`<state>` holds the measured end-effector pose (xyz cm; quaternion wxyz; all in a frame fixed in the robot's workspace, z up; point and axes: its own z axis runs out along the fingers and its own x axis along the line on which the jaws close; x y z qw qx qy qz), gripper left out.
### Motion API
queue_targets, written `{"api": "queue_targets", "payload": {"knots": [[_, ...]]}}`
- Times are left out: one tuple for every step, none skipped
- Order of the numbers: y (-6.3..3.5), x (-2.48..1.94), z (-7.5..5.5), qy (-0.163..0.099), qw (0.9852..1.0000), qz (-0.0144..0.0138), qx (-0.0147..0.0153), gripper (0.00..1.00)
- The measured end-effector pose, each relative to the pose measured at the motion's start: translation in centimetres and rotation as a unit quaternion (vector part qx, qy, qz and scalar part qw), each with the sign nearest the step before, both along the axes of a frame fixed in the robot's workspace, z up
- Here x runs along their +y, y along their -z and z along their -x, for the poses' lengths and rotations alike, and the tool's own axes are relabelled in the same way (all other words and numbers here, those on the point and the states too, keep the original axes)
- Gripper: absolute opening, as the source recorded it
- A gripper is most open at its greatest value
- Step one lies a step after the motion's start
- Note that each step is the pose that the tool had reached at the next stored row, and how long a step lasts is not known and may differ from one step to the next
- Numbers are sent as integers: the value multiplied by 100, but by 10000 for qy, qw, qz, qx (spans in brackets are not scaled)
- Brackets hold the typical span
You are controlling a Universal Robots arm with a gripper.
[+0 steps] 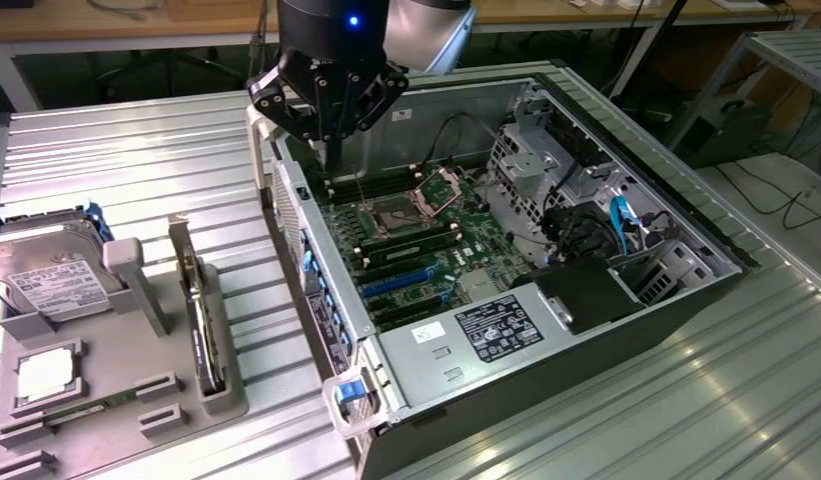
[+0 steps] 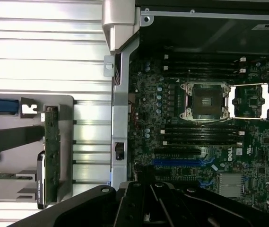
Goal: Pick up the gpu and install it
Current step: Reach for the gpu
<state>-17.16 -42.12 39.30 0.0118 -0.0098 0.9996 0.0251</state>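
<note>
Gripper (image 1: 327,135): over the open case (image 1: 690,215), nothing visibly held; closed.
Gpu (image 1: 203,325): on edge in the holder (image 1: 117,360), well apart from the gripper. Judged best grasped squarely along its top edge.

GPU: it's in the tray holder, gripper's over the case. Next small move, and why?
Probably shift the gripper toward the exterior view's left, over the gpu. It hangs above the open case, while the gpu stands on edge in the grey holder, untouched.
</note>
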Motion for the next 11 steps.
{"api": "queue_targets", "payload": {"knots": [[0,-2,3,0,10000,0,0,11],[0,-4,6,0,10000,0,0,11],[0,-7,13,0,10000,0,0,11],[0,-10,18,0,10000,0,0,11],[0,-12,21,0,10000,0,0,11],[0,-15,25,0,10000,0,0,11],[0,-17,30,0,10000,0,0,11],[0,-21,36,0,10000,0,0,11],[0,-24,40,0,10000,0,0,11],[0,-27,46,0,10000,0,0,11],[0,-30,52,0,10000,0,0,11]]}}
